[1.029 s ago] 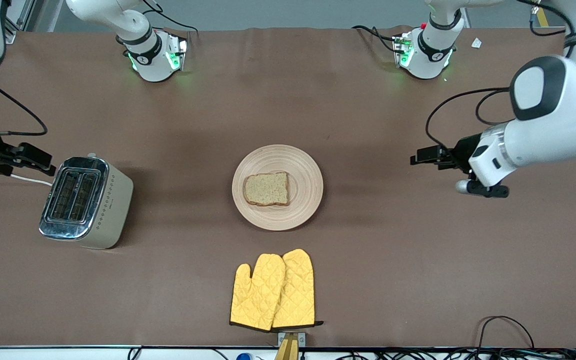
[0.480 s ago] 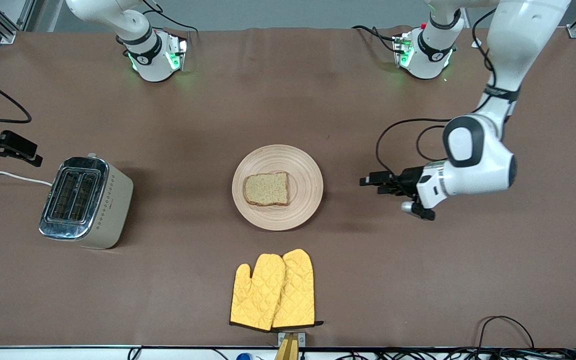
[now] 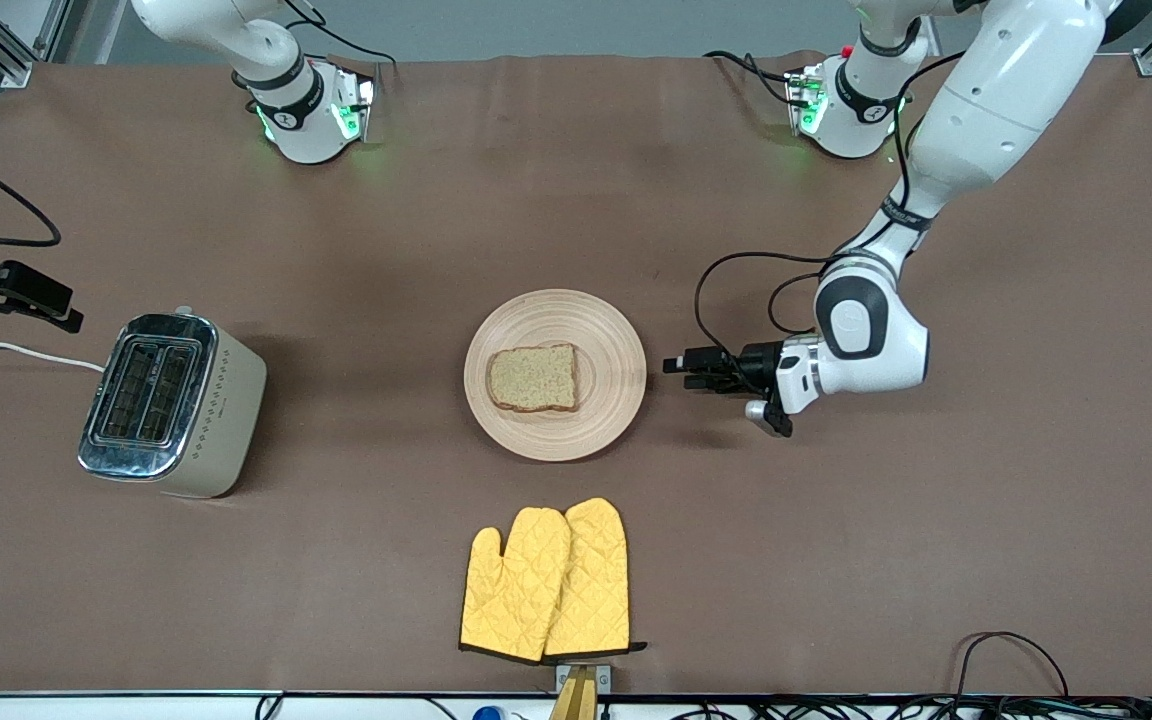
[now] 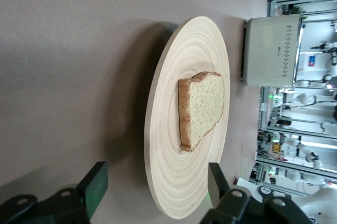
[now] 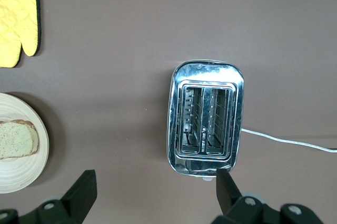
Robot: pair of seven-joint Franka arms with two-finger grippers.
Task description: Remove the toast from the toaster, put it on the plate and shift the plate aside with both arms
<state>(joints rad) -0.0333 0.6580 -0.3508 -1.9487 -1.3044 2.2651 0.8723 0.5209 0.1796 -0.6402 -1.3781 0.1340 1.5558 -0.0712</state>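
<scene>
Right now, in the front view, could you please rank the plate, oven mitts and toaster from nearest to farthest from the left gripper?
From the left gripper:
1. Plate, right beside it, mid-table.
2. Oven mitts, nearer the front camera.
3. Toaster, at the right arm's end.

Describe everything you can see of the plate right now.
The plate is round, shallow and light beige, wooden-looking, with concentric ring grooves. It lies flat on the brown table, mid-table, farther from the front camera than the yellow oven mitts. The toast lies flat on it, near the middle. Nothing else touches it: the left gripper is low beside its rim at the left arm's end, fingers open, short of contact.
</scene>
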